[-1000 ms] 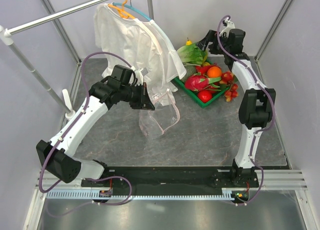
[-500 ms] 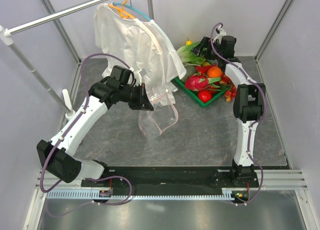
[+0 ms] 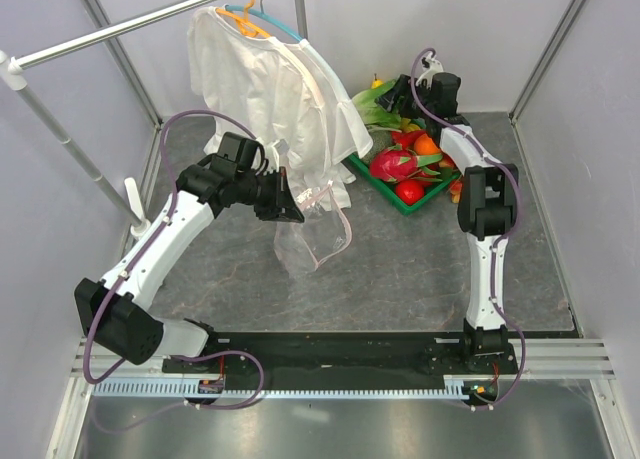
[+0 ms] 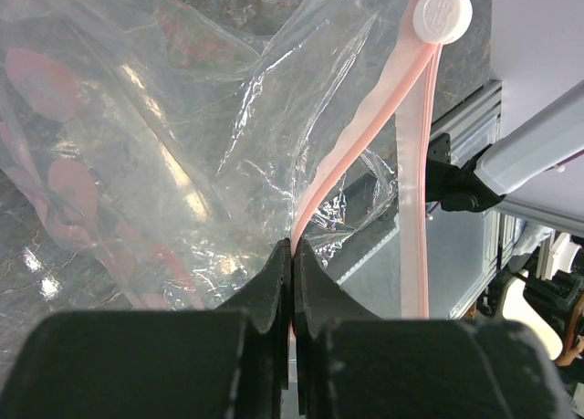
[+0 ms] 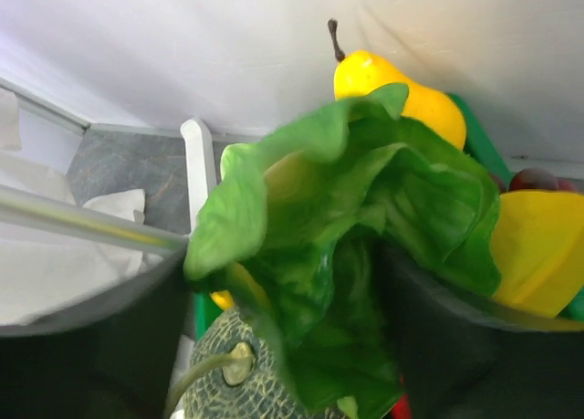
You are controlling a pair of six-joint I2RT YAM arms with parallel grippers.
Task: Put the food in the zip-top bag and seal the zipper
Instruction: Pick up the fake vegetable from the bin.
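While the left end effector [image 4: 292, 255] is clamping shut on the zip-top bag [image 3: 318, 237] at its pink zipper [image 4: 365, 136], the bag is hanging from it over the middle of the counter [image 3: 400, 279]. At the far right corner, the right end effector [image 5: 283, 337] is straddling the lettuce [image 5: 347, 191] with fingers apart, above the melon [image 5: 228, 387] and near a yellow pear [image 5: 392, 77]. Contact with the leaves cannot be told.

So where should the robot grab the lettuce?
Squeeze the lettuce across its bunched middle, coming in from where the right tool sits, one finger on each flank. The leaf edges look thin and floppy, and the pear behind and melon underneath block other ways in.
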